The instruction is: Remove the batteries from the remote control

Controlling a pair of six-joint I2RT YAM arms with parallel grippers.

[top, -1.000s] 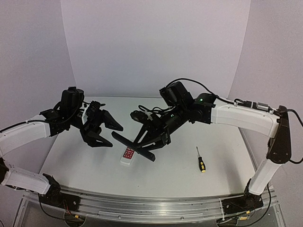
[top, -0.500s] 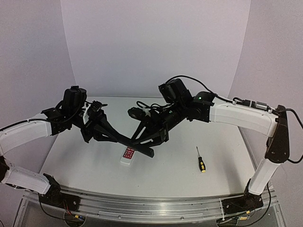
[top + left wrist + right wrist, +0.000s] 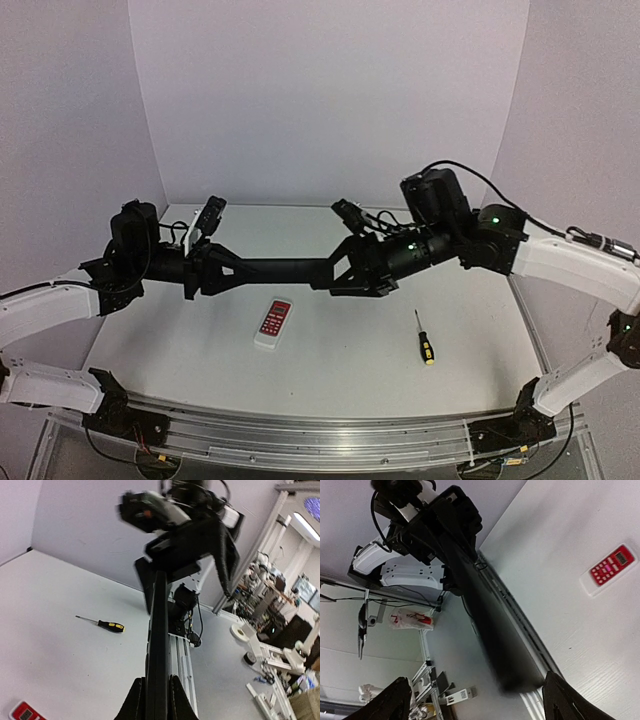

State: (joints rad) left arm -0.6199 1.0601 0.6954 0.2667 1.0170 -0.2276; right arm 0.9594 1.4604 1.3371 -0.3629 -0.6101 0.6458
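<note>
The slim black remote control [image 3: 285, 268] hangs level above the table between the two arms. My left gripper [image 3: 240, 270] is shut on its left end; in the left wrist view the remote [image 3: 159, 630] runs up from between the closed fingers [image 3: 135, 705]. My right gripper [image 3: 335, 270] stands open around the remote's right end. In the right wrist view the blurred remote [image 3: 490, 630] ends between the wide-apart fingertips [image 3: 395, 700], and neither touches it. The batteries are hidden.
A white remote with a red button panel [image 3: 273, 322] lies on the table below the held remote, also seen as the white remote [image 3: 610, 570]. A yellow-and-black screwdriver [image 3: 424, 340] lies to the right, the same screwdriver [image 3: 107, 625]. White walls stand behind and at the sides.
The left gripper closed on the remote control's left end and the right gripper let go and opened wide. The remote swung from slanted to level and higher; the right arm drew back rightward.
</note>
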